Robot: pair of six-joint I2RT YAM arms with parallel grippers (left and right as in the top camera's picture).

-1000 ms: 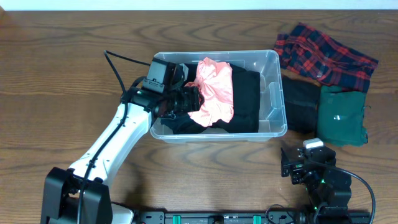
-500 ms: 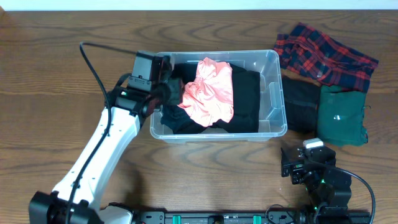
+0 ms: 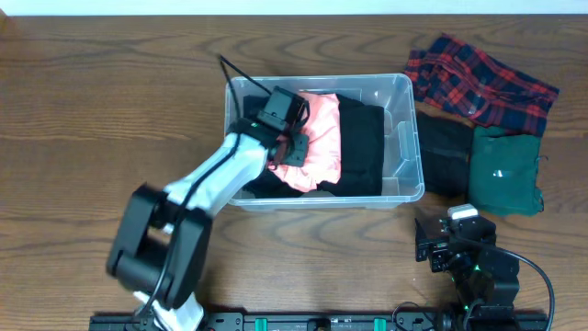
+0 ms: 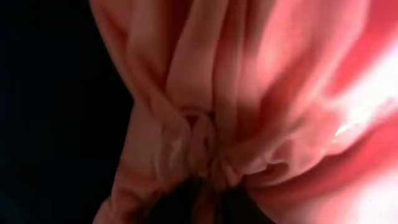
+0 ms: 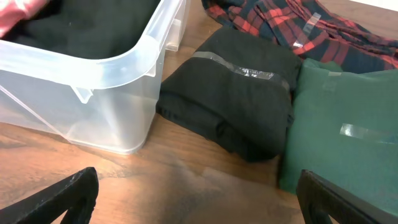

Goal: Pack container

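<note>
overhead: the large rectangular clear plastic tub (image 3: 411,138) sits in the upper middle of the frame on the brown wooden table (image 3: 92,138). inside it a crumpled pink cloth garment (image 3: 323,138) lies over a folded black garment (image 3: 363,147). the left gripper (image 3: 298,151) is down in the tub at the pink garment's left edge, its jaws hidden under its own body. right of the tub lie a red and navy plaid shirt (image 3: 478,78), a folded black cloth bundle (image 3: 446,152) just beside the tub's right wall, and a folded dark green garment (image 3: 503,170).

the tub looks stiff but light. its thin walls would likely flex and the smooth plastic may slip, so the rolled rim or the moulded grip on the short end seems the best hold.

left wrist: pink folds fill the frame, gathering toward the lower centre, with darkness at the left. no finger shows, so i cannot tell whether the jaws are clamped on the cloth or apart.

right wrist: the right gripper (image 5: 196,186) sits low in the frame, fingers spread wide and holding nothing. the tub's corner fills the upper left. the green garment is cut off at the right edge.
</note>
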